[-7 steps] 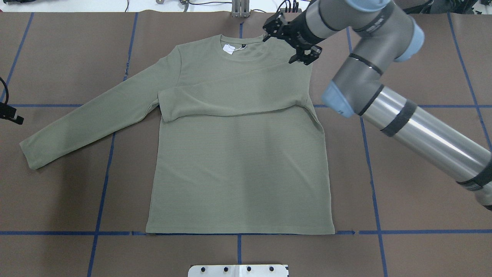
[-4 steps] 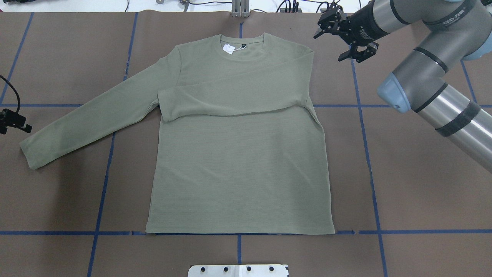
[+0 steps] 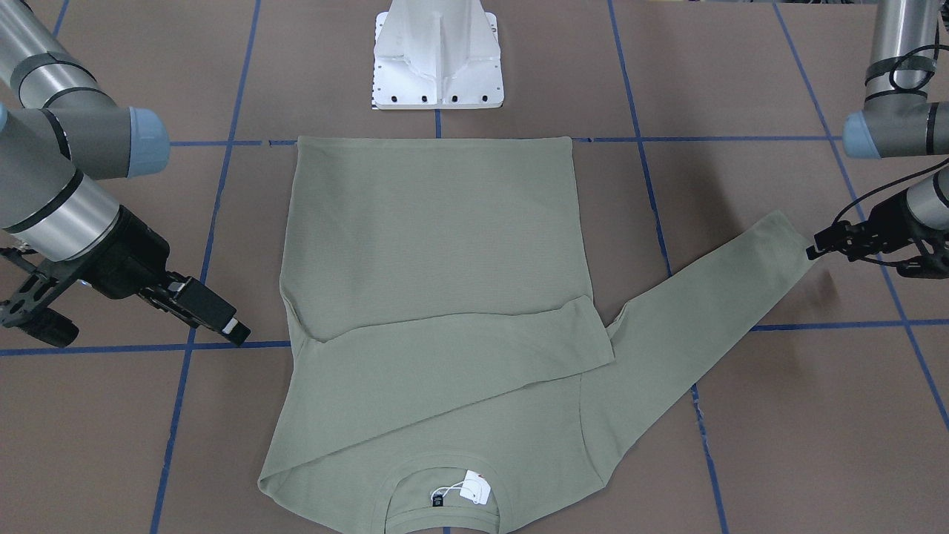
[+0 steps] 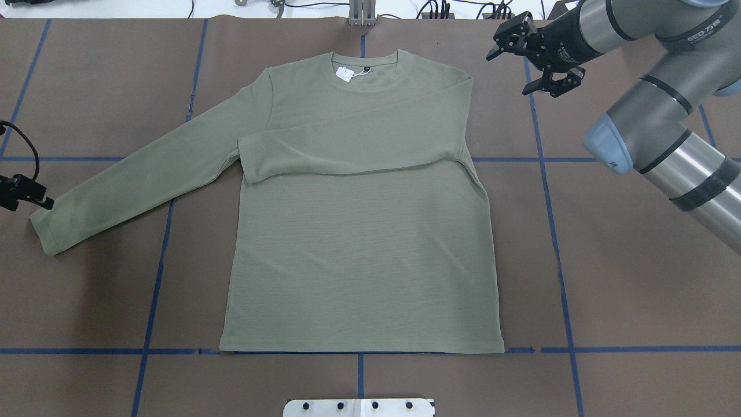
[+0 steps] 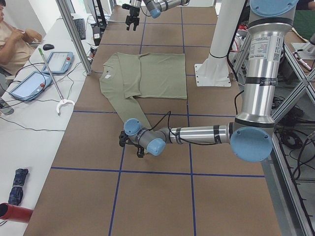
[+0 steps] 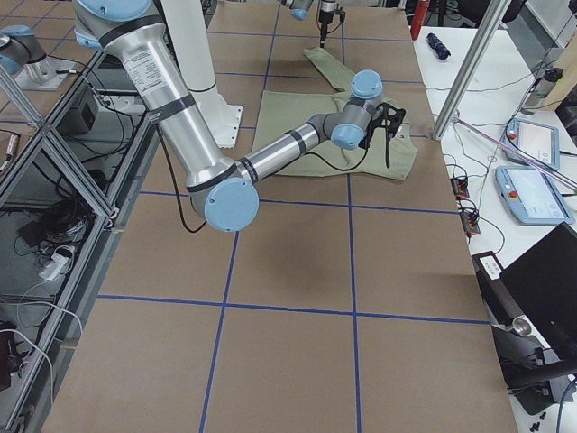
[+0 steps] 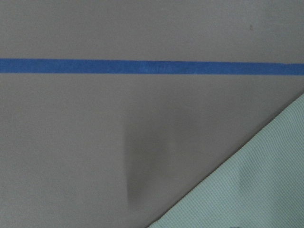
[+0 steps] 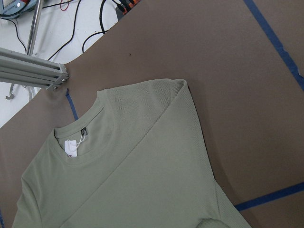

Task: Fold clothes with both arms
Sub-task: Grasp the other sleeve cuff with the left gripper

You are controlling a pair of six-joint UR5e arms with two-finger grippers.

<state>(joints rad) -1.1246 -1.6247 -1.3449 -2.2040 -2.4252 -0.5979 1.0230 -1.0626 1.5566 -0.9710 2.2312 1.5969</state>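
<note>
The green shirt lies flat on the brown tabletop, its right sleeve already folded across the chest and its left sleeve stretched out sideways. The right pincer hovers spread and empty beside the shoulder. The left pincer sits at the outstretched cuff, grip unreadable, so I judge that sleeve and the body folds remain.

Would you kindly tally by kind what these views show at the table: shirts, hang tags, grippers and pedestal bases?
green shirt: 1
white hang tag: 1
grippers: 2, the left gripper and the right gripper
white pedestal base: 1
Total: 5
</note>
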